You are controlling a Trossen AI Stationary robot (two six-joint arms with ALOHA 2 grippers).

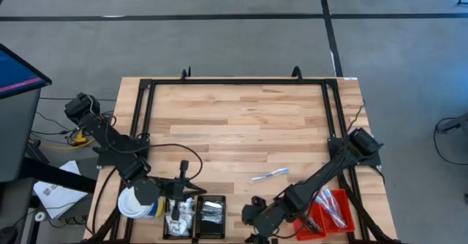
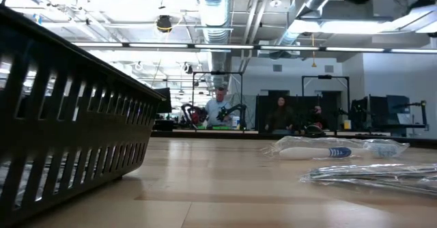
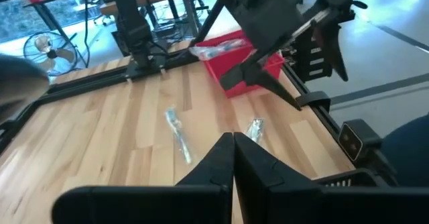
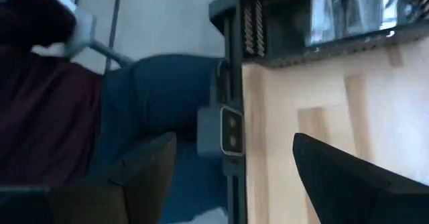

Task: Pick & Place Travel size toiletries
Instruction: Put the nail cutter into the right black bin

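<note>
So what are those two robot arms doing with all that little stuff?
They're sorting travel toiletries into trays. The left gripper is shut and empty above the black tray of packets. The right gripper is open near the table's front edge, holding nothing. A wrapped blue-and-white stick still lies on the wooden table, and more items sit in the red tray.

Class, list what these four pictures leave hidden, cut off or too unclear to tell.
- Red tray, high view: right arm covers part of its contents.
- Black tray, low view: cut off by picture edge; contents hidden behind its wall.
- Right gripper, right wrist view: finger bases cut off by the edge.
</note>
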